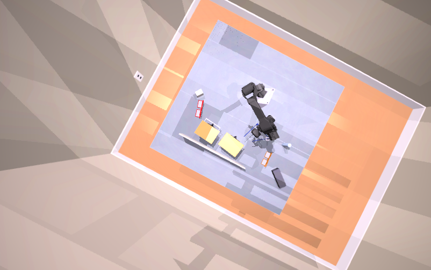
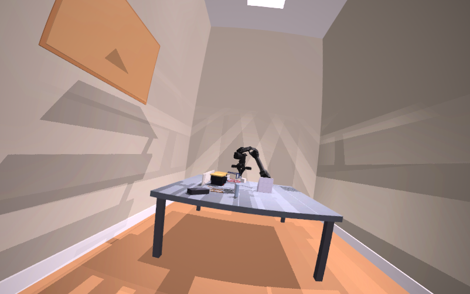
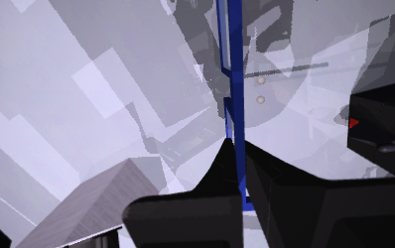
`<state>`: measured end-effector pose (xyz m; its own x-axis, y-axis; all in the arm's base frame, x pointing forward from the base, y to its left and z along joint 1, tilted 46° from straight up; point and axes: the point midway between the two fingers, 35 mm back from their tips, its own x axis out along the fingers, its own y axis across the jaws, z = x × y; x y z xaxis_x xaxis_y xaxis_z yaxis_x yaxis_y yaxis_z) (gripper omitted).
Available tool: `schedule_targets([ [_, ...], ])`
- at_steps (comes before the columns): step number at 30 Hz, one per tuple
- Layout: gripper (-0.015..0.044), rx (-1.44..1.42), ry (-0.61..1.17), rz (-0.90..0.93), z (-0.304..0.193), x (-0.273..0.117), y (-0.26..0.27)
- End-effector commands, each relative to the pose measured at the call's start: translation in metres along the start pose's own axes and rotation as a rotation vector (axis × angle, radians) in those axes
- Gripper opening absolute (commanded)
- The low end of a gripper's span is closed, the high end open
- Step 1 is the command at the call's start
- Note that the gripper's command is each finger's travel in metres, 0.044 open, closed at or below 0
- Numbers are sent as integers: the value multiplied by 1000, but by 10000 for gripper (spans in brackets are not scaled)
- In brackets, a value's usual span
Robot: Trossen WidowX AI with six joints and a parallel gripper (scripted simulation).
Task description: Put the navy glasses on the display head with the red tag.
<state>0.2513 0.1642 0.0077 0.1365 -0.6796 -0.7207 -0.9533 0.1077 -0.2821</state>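
Carry stage imo: hand (image 1: 264,135) (image 2: 240,174) (image 3: 232,143) has the navy glasses (image 1: 250,130) (image 2: 232,172) (image 3: 238,99) pinched; next, line them up with the red-tagged head (image 1: 230,144) (image 2: 218,180) (image 3: 372,119).

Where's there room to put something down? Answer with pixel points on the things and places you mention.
From the top: between the red glasses (image 1: 202,108) (image 2: 234,181) and arm (image 1: 258,111) (image 2: 259,163), or above the bluish bottle (image 1: 287,144) (image 2: 237,190). It's crowded around the two heads (image 1: 230,144) (image 2: 218,179), white panel (image 1: 211,150) (image 2: 206,178) and navy glasses (image 1: 250,130) (image 3: 238,99).

Bright light is cast from a ceiling panel (image 2: 266,3); hard-edged, overlapping shadows are thrown across walls, floor and table (image 1: 305,95) (image 2: 295,204), which is washed pale.
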Motion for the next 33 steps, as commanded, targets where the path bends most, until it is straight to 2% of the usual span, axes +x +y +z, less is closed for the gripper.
schedule_targets([
  [1, 0, 4, -4, -1, 18, 0, 12],
  [14, 0, 10, 11, -5, 78, 11, 67],
  [22, 0, 12, 14, -7, 85, 16, 74],
  [33, 0, 12, 15, -8, 84, 66, 73],
])
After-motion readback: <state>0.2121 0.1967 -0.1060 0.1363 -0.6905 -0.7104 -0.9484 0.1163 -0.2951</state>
